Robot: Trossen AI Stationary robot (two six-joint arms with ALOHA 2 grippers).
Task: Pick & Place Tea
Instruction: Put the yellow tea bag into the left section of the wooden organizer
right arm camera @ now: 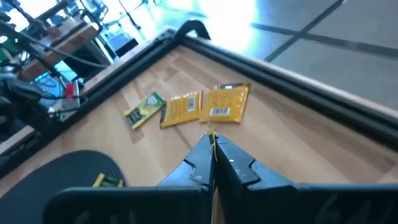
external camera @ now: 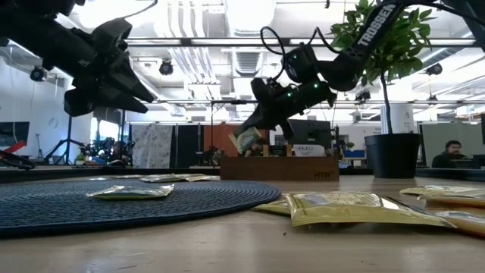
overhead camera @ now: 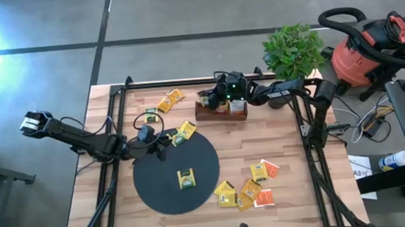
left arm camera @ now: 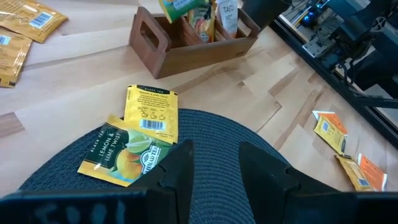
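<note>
The right gripper [right arm camera: 213, 144] is pinched shut on a thin yellow sachet [external camera: 247, 139], held edge-on between its fingertips in its own wrist view; the low view shows that packet hanging tilted just above the wooden tray [overhead camera: 220, 111], at one o'clock from the black mat [overhead camera: 177, 174]. The high view shows the packet as a pale patch at the fingertips.

The left gripper [left arm camera: 214, 163] has its fingers parted with nothing between them, poised over the mat's ten-o'clock rim. Just ahead of its tips, the left wrist view shows two overlapping sachets [left arm camera: 135, 142]: the front one reads "LEMON & LIME TWIST" with fruit artwork, and the other lies back-up, showing a barcode and "BLACK TEA". From above these are a yellow sachet and a green-and-yellow one.

The mat is a round, dark, ribbed weave; one sachet [overhead camera: 186, 177] lies at its centre. The tray is a brown rectangular box with a cut-out handle and upright packets inside; in the low view its side carries small lettering, too small to read. A pair of yellow sachets [overhead camera: 170, 101] lies at twelve o'clock from the mat on the pale plank tabletop [overhead camera: 293, 186], with a greener one beside them. A cluster [overhead camera: 249, 189] of yellow and orange-and-white packets sits at four o'clock. The low view reads "TROSSEN" on the right arm.
</note>
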